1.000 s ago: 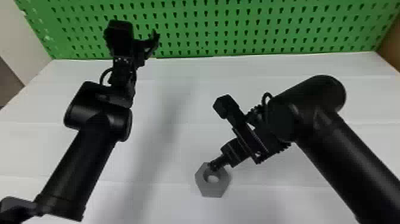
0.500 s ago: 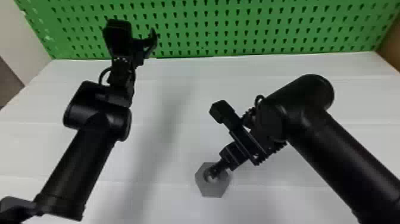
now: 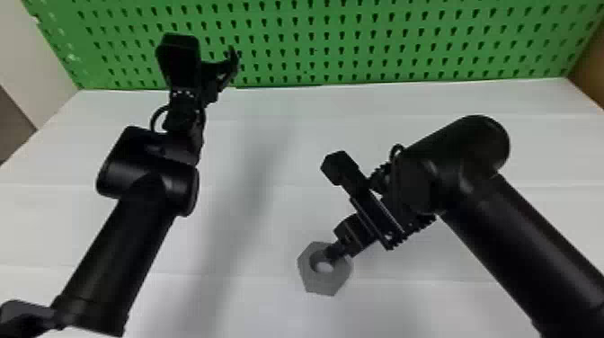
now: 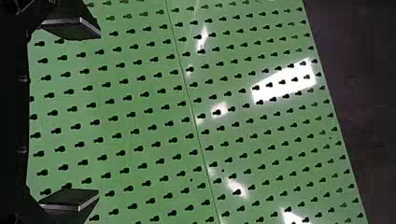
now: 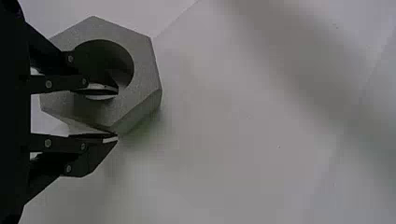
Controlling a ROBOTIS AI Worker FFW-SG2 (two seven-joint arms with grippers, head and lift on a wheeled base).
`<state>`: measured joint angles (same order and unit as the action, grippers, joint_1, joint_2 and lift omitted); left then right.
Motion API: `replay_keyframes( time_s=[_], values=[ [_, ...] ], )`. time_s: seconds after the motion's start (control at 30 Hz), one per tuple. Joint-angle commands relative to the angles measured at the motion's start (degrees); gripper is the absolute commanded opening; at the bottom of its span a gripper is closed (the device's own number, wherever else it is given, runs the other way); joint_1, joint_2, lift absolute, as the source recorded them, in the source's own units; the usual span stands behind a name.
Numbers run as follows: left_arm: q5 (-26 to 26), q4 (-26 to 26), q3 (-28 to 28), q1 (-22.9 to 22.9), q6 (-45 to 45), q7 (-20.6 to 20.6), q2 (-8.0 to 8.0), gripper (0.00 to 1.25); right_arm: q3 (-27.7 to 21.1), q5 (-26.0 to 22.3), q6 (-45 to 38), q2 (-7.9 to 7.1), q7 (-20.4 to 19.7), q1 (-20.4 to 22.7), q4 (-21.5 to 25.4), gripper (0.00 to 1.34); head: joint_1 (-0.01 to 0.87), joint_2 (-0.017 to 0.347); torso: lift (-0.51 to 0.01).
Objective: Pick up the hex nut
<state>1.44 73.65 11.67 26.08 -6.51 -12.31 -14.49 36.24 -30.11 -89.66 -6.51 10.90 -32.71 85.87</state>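
White panelled table (image 3: 404, 310), grey hex nut (image 3: 330, 283) lying on it

Site note: you are at a robot work cell, of the kind found in a lab or a workshop; which of the two, you cannot tell. Evidence: in your head view a green pegboard (image 3: 382, 41), punched with rows of keyhole slots, stands along the far edge of a white worktop (image 3: 427, 101) crossed by straight seams. Your left robot arm (image 3: 121, 251) and right robot arm (image 3: 517, 242) extend over that surface. A pale wall (image 3: 38, 49) borders it at left, a brown panel (image 3: 589, 67) at right. Your left wrist view shows bright reflections (image 4: 285, 81) on the pegboard, consistent with indoor lighting.
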Motion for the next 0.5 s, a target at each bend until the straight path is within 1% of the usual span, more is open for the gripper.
replay_keyframes(
  time_s=[0.0,0.3,0.47],
  values=[
    [0.1,0.0,0.0,-0.2,-0.2,0.0,-0.01,1.16,-0.7,0.2,0.0,0.1,0.0,0.5,0.1,0.28,0.785,0.149,-0.09],
    [0.1,0.0,-0.1,-0.3,-0.2,0.0,0.08,1.16,-0.6,0.7,0.2,0.1,0.0,0.3,0.4,0.27,0.785,0.149,-0.09],
    [0.2,0.0,-0.1,-0.5,-0.2,0.0,-0.01,1.16,-1.3,0.9,0.5,-0.08,0.0,0.5,1.2,0.27,0.785,0.149,-0.09]
  ],
)
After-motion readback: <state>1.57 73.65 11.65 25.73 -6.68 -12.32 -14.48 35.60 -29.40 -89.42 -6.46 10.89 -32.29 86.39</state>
